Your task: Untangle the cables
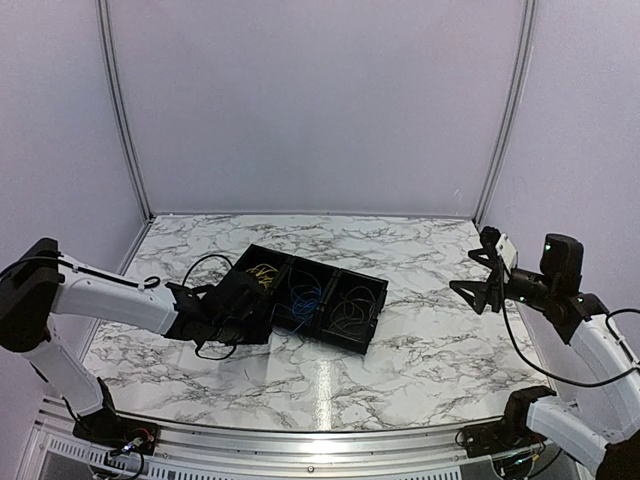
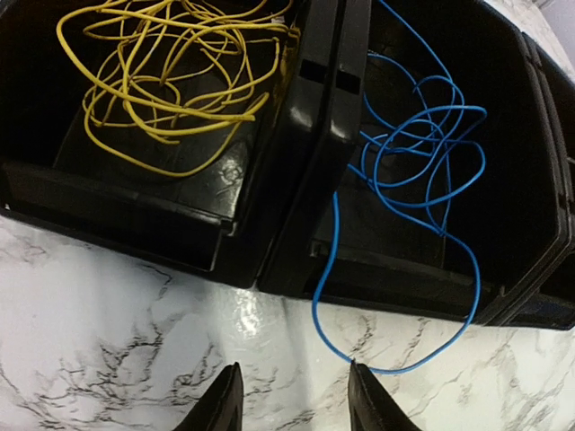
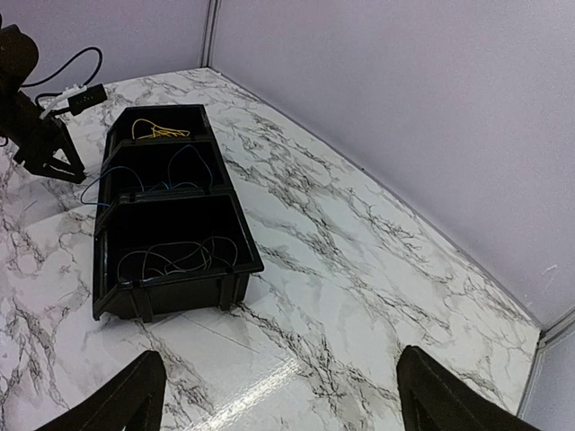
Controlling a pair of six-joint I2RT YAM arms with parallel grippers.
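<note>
A black tray (image 1: 352, 346) with three compartments stands mid-table. Yellow cables (image 2: 171, 81) lie looped in its left compartment, and blue cables (image 2: 413, 162) in the middle one. One blue loop hangs over the tray's near wall onto the marble and touches my left gripper's right fingertip (image 2: 359, 395). My left gripper (image 2: 295, 400) is open, low on the table just in front of the tray (image 2: 314, 135). My right gripper (image 3: 278, 400) is open wide and empty, held high to the right of the tray (image 3: 180, 292). In the top view the left gripper (image 1: 250, 318) is at the tray's left end and the right gripper (image 1: 462, 272) is far right.
Thin grey wires (image 3: 171, 260) lie in the tray's third compartment. The left arm (image 3: 36, 135) is beside the tray's far end in the right wrist view. Booth walls close the table at the back and sides. Bare marble (image 1: 430, 350) lies right of the tray.
</note>
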